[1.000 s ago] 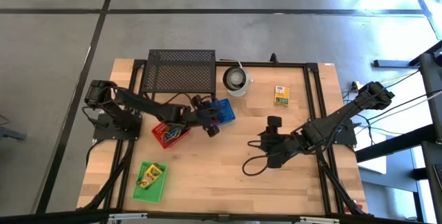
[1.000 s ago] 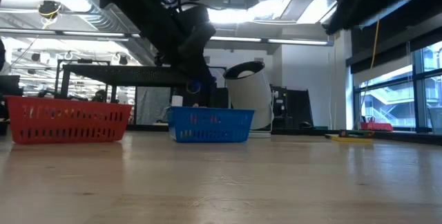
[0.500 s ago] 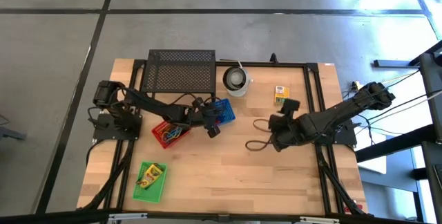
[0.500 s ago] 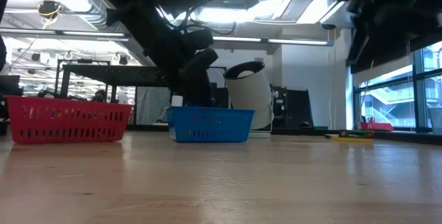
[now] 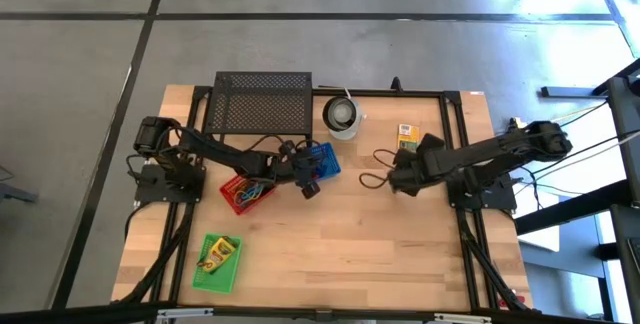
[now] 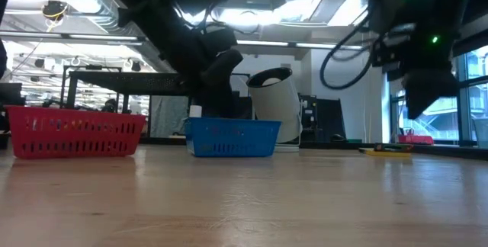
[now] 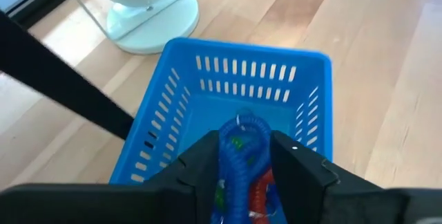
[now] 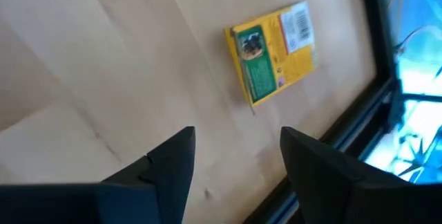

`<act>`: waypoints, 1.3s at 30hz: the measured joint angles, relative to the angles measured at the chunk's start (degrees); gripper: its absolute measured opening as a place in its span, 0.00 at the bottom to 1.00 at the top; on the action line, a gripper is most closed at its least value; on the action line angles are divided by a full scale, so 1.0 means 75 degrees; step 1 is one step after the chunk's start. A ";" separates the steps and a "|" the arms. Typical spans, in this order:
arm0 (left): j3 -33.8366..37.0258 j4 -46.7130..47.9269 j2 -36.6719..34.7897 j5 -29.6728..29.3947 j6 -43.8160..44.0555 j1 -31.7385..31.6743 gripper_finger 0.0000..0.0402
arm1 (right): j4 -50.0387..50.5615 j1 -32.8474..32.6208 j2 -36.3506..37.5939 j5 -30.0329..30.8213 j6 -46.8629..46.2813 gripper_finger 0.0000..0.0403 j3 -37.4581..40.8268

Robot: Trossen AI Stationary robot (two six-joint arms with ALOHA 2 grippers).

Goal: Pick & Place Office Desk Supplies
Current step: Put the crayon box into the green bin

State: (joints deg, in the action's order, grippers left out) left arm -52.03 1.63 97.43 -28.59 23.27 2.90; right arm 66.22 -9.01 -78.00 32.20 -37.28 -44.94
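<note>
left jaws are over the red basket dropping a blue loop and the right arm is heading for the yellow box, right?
Not the red basket: the left wrist view shows the left gripper over the blue basket, a blue loop between its jaws. The rest stands: the right gripper is open near the yellow box.

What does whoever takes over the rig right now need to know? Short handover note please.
Left claw: open over the blue plastic basket, a coiled blue loop between its fingers, above the basket floor.
Right claw: open, empty, in the air near the flat yellow-and-green box lying on the wooden table.
Red plastic basket holds mixed loops; green plastic basket holds a similar box.
Done: some supplies sorted into baskets.
Left: finish dropping the blue loop; pick the box by the right arm, likely for the green basket.
</note>
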 joint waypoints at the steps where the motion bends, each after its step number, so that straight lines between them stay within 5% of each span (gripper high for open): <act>1: 0.0000 -0.0074 -0.0010 0.0000 -0.0001 0.0000 0.31 | -0.0164 0.0179 0.0000 -0.0093 0.0143 0.53 0.0093; 13: 0.0000 -0.0260 -0.0942 0.0014 0.0002 0.0321 0.32 | -0.2262 0.2375 0.0000 -0.0853 0.2166 0.47 0.0546; 20: 0.0000 -0.0522 -0.1367 0.0019 0.0000 0.0752 0.32 | -0.2900 0.3273 -0.0006 -0.1477 0.2264 0.47 0.0672; 29: 0.0000 -0.0817 -0.1440 -0.0051 -0.0385 0.1026 0.32 | -0.3187 0.3654 -0.0083 -0.1828 0.2285 0.47 0.0672; 39: 0.0000 -0.0821 -0.1440 -0.0046 -0.0393 0.1028 0.32 | -0.3566 0.3687 -0.1072 -0.1189 0.2464 0.47 0.0672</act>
State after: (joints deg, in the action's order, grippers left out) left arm -52.03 -4.54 86.63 -28.93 20.32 10.61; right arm 39.47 18.64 -86.03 23.28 -18.79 -39.90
